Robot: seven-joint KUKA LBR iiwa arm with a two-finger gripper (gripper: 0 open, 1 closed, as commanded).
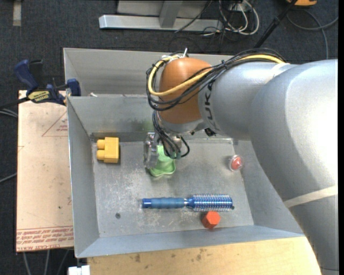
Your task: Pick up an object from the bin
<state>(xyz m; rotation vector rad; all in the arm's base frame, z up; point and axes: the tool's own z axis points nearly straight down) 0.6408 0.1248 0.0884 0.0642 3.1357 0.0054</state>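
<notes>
Currently the end effector [156, 152] is hanging low over the middle of the grey metal bin [80, 161], w/ the arm [269, 123] reaching in from the view's right and its orange wrist cover [180, 88] sitting above. It's sitting right at a light-green, crumpled-looking lump [163, 167] lying mid-floor. How far open it is I can't tell, and whether it's gripping the lump isn't clear either.

The bin floor is showing as bare metal, scuffed and scratched, w/ sloping walls rising on all sides. A yellow block [108, 150] is lying toward the view's left, well apart from the lump. A blue brush [185, 203] is lying flat nearer the front wall, handle pointing left, bristle head right. A small orange-red chunk [210, 219] is sitting just beside the bristle head. A small red ball [235, 163] is resting near the right wall.

Around the bin, dark carpet [43, 32] is covering the room's floor, w/ black cables [242, 16] trailing across it beyond the back wall.
</notes>
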